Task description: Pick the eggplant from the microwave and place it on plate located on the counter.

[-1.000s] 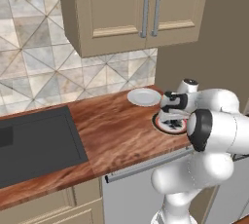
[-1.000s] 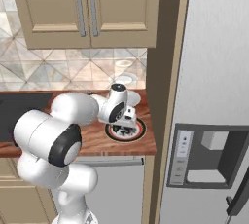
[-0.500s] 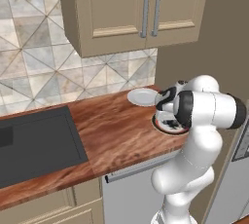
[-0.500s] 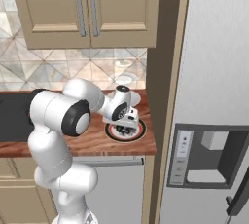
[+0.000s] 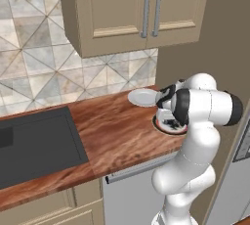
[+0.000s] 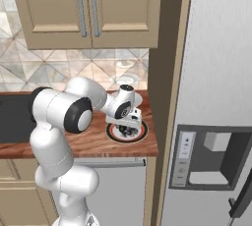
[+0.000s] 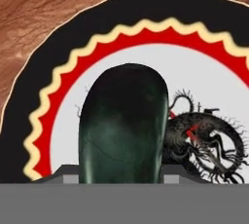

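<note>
One eggplant down on one patterned plate!
We see the dark, glossy eggplant (image 7: 124,125) over the black-and-red-rimmed plate (image 7: 44,96); whether the gripper (image 6: 129,130) clasps it, we cannot tell.

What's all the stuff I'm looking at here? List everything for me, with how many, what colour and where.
eggplant: one, dark green-black, over the plate between the fingers.
plate: one, dark rim, red and cream zigzag band, white inside with a dark drawing, on the counter's right end.
white dish: one, plain white, on the counter behind the plate.
counter: one, reddish-brown wood grain.
sink: one, dark grey, set into the counter's left.
wall cabinet: one, beige, two doors with grey handles, above the counter.
tiled wall: grey-beige pattern, behind the counter.
fridge: one, grey, with a dispenser, right of the counter.
robot arm: one, white with dark joints, gripper low over the plate.
</note>
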Tool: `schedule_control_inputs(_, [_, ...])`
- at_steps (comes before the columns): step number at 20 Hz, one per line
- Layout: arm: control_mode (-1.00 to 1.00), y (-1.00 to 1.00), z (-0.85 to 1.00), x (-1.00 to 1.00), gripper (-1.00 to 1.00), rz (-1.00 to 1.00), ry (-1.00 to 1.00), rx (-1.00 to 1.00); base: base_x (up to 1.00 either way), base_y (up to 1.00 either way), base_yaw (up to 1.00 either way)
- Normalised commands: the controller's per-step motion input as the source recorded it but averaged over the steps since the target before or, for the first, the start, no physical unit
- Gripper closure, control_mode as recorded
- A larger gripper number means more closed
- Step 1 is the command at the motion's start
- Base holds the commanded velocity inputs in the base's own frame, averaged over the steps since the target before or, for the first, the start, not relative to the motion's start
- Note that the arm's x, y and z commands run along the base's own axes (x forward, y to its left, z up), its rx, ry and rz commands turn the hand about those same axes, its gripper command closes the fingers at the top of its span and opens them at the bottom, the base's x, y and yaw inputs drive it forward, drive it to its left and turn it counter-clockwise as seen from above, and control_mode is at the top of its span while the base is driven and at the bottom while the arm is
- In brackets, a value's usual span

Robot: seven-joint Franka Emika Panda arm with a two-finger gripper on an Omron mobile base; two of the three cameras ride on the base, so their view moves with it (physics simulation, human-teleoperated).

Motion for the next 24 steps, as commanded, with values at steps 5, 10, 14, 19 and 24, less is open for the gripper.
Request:
schedule_control_inputs(5, [-1.00,0.00,0.00,-0.02,-1.00,0.00,0.00,0.00,0.00,0.00,0.00])
schedule_control_inputs(10, [-1.00,0.04,0.42,-0.33,-1.00,-0.03,-0.09,0.00,0.00,0.00,0.00])
schedule_control_inputs(14, [-1.00,0.50,0.56,-0.52,-1.00,0.00,-0.03,0.00,0.00,0.00,0.00])
schedule_control_inputs(19, [-1.00,0.71,0.70,-0.76,-1.00,0.00,0.00,0.00,0.00,0.00,0.00])
schedule_control_inputs(24, [-1.00,0.52,0.87,-0.78,-1.00,0.00,0.00,0.00,0.00,0.00,0.00])
